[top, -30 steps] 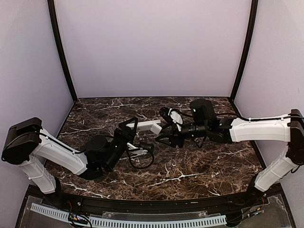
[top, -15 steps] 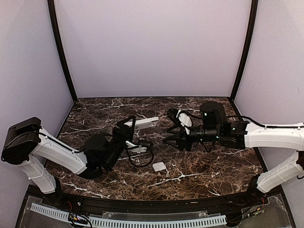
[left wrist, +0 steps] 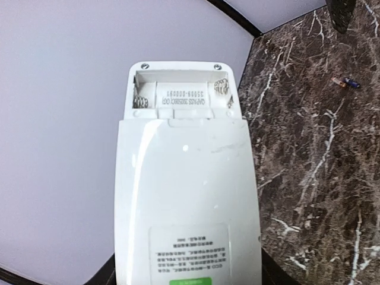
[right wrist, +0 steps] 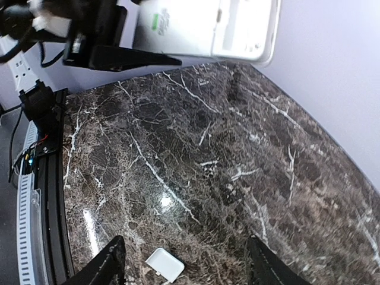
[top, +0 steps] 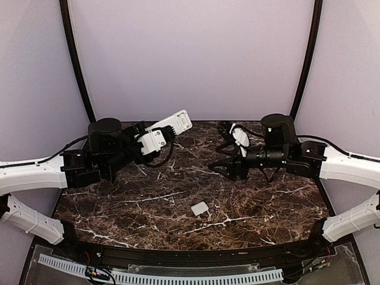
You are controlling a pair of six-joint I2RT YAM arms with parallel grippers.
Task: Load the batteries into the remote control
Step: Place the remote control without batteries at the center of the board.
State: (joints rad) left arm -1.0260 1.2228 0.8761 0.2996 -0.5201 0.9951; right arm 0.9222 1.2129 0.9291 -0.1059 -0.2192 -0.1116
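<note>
My left gripper (top: pixel 153 140) clasps the remote control (left wrist: pixel 187 196) raised off the surface (top: pixel 267 202), battery bay (left wrist: pixel 181 95) uncovered; my right gripper (right wrist: pixel 185 249) hangs spread, empty, near the white cover (right wrist: pixel 165 265).

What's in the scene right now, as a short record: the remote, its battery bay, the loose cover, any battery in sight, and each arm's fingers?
remote control: held off the table, back facing the left wrist camera
battery bay: open, empty, springs showing
cover plate: lying loose on the table
battery: one visible on the marble, apart from the remote control
left fingers: closed on the remote control
right fingers: apart, nothing between them, above the table
</note>
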